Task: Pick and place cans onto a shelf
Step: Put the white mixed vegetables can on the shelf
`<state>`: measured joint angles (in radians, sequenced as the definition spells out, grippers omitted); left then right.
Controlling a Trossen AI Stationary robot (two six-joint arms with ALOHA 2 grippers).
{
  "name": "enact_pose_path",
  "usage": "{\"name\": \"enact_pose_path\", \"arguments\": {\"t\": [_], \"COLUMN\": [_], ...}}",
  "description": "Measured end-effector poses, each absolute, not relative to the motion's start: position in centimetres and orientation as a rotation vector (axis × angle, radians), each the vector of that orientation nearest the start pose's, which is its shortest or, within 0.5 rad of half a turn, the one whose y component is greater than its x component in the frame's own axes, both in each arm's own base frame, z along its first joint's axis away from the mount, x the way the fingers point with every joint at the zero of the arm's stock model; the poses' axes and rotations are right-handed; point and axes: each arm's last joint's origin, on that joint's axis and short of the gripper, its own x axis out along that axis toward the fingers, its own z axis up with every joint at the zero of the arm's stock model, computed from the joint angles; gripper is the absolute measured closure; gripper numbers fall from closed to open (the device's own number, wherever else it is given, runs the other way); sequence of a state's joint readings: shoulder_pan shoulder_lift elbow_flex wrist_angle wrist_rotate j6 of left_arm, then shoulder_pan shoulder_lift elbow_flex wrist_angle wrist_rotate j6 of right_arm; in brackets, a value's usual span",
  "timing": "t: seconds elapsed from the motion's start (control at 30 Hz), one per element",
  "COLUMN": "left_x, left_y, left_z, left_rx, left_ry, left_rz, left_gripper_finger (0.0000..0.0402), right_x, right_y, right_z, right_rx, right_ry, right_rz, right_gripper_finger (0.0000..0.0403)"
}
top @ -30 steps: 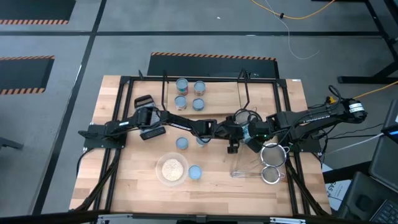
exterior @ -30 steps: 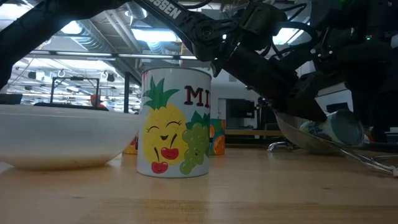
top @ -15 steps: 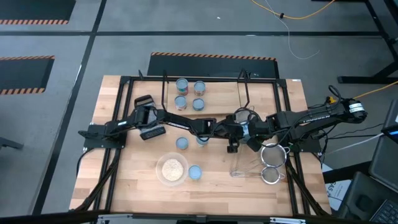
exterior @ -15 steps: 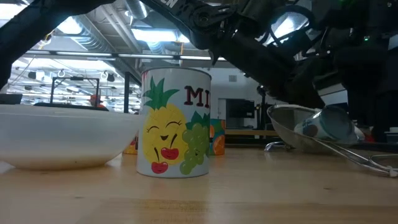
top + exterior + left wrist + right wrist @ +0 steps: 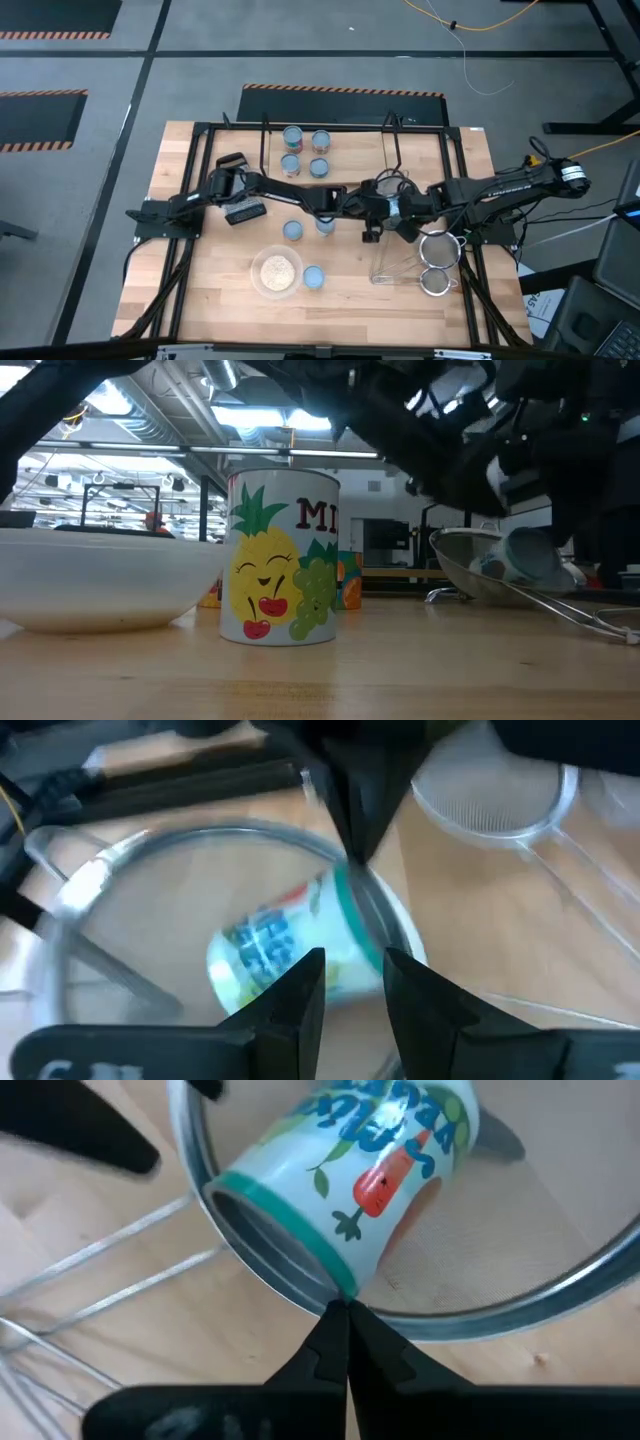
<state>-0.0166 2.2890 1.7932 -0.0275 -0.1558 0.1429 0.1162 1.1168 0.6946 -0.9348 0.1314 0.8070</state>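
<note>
My right gripper (image 5: 340, 1330) is shut on the rim of a metal strainer (image 5: 560, 1290). A white can (image 5: 350, 1170) with a teal band and a carrot picture lies on its side in the strainer. My left gripper (image 5: 350, 985) is open just short of that can (image 5: 285, 945), touching nothing. Both grippers meet at the table's middle (image 5: 372, 207). Several cans (image 5: 305, 150) stand on the light-wood shelf (image 5: 350, 155) at the far side. Three more stand on the table (image 5: 292, 231), (image 5: 325, 225), (image 5: 313, 277). My right gripper pinches the strainer's thin metal rim (image 5: 300, 1295) between its two fingertips, beside the can's banded end. The fingers lie across the rim. In the low view the strainer's bowl (image 5: 480, 575) sits above the tabletop with the can (image 5: 525, 555) tilted inside it.
A clear bowl of pale grains (image 5: 277, 272) stands near the front, beside the pineapple-label can (image 5: 283, 555). Two more strainers (image 5: 437, 250) lie at the right. Black frame rails (image 5: 200, 190) run along both sides.
Both grippers have risen a little and shifted slightly toward the table's left. The strainer and the can in it have come up and moved left with my right gripper. The can now lies more tilted than before.
</note>
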Motion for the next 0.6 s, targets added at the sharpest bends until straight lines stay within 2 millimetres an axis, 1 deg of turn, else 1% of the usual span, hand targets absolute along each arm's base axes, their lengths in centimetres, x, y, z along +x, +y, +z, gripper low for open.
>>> {"name": "enact_pose_path", "arguments": {"t": [0.07, 0.13, 0.2, 0.27, 0.3, 0.33, 0.43, 0.47, 0.6], "left_x": [52.0, 51.3, 51.2, 50.3, 50.3, 50.3, 49.3, 49.4, 48.9], "left_y": [-0.4, -0.4, -0.4, -0.5, -0.6, -0.5, -0.7, -0.7, -0.8], "left_z": [20.0, 20.8, 21.4, 22.1, 22.5, 22.8, 23.4, 23.7, 23.8], "left_rx": [0.186, 0.197, 0.221, 0.252, 0.262, 0.274, 0.305, 0.305, 0.313], "left_ry": [0.513, 0.555, 0.553, 0.614, 0.599, 0.591, 0.664, 0.650, 0.691], "left_rz": [0.108, 0.117, 0.120, 0.121, 0.124, 0.133, 0.154, 0.162, 0.160], "left_gripper_finger": [0.0304, 0.0304, 0.0304, 0.0304, 0.0304, 0.0304, 0.0304, 0.0304, 0.0304], "right_x": [17.4, 17.7, 17.9, 18.1, 18.2, 18.3, 18.3, 18.3, 18.2], "right_y": [1.7, 1.7, 1.7, 1.7, 1.7, 1.7, 1.6, 1.5, 1.3], "right_z": [20.6, 21.1, 21.7, 22.2, 22.4, 22.5, 22.5, 22.4, 22.3], "right_rx": [0.517, 0.519, 0.514, 0.507, 0.506, 0.499, 0.473, 0.471, 0.471], "right_ry": [1.232, 1.218, 1.204, 1.191, 1.183, 1.173, 1.162, 1.165, 1.170], "right_rz": [-0.539, -0.530, -0.516, -0.501, -0.501, -0.508, -0.522, -0.525, -0.533], "right_gripper_finger": [0.0401, 0.0402, 0.0402, 0.0402, 0.0402, 0.0402, 0.0402, 0.0402, 0.0402]}}
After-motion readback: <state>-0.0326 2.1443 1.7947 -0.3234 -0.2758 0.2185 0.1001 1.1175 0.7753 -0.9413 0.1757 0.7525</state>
